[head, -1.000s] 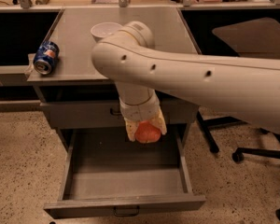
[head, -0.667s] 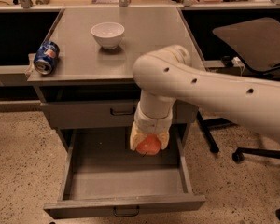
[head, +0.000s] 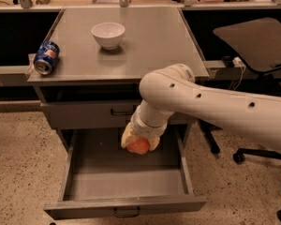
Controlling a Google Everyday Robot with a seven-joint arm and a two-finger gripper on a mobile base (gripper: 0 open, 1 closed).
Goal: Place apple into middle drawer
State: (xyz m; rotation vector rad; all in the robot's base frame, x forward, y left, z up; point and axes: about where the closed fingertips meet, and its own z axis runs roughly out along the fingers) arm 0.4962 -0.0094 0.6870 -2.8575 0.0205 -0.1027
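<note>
The grey middle drawer is pulled open below the cabinet, its tray bare. My white arm reaches in from the right. My gripper points down over the back half of the open drawer and is shut on the red-orange apple, held a little above the drawer floor. The closed drawer front with its dark handle sits directly above.
On the grey cabinet top stand a white bowl and a blue soda can lying on its side at the left edge. An office chair stands to the right. The floor is speckled terrazzo.
My arm has swung right and lower, uncovering the bowl. The apple has moved down with the gripper, deeper over the open drawer.
</note>
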